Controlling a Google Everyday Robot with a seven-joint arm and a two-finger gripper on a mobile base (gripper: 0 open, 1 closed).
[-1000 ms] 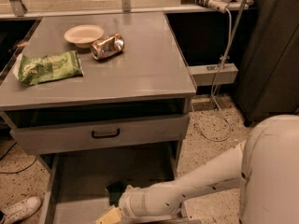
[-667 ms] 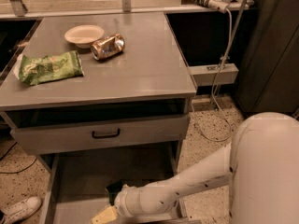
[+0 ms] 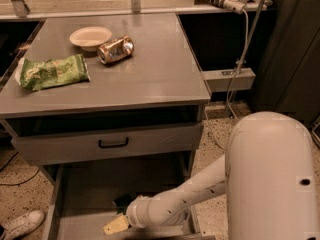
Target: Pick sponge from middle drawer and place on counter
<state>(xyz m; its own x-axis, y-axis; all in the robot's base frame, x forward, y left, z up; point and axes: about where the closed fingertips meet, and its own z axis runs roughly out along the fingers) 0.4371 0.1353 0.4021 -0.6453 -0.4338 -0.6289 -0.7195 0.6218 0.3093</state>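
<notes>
The white arm's gripper (image 3: 122,210) sits low inside the wide gray middle drawer (image 3: 107,178), right at the small dark green sponge (image 3: 114,226); whether it holds it cannot be told.

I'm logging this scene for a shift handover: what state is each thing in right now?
middle drawer: pulled open.
drawer with black handle: pushed in, or nearly.
sponge: low in the middle drawer, at the end effector.
end effector: down inside the middle drawer, by the sponge.
can: on its side on the counter.
bowl: upright on the counter.
snack bag: lying flat, crinkled.
</notes>
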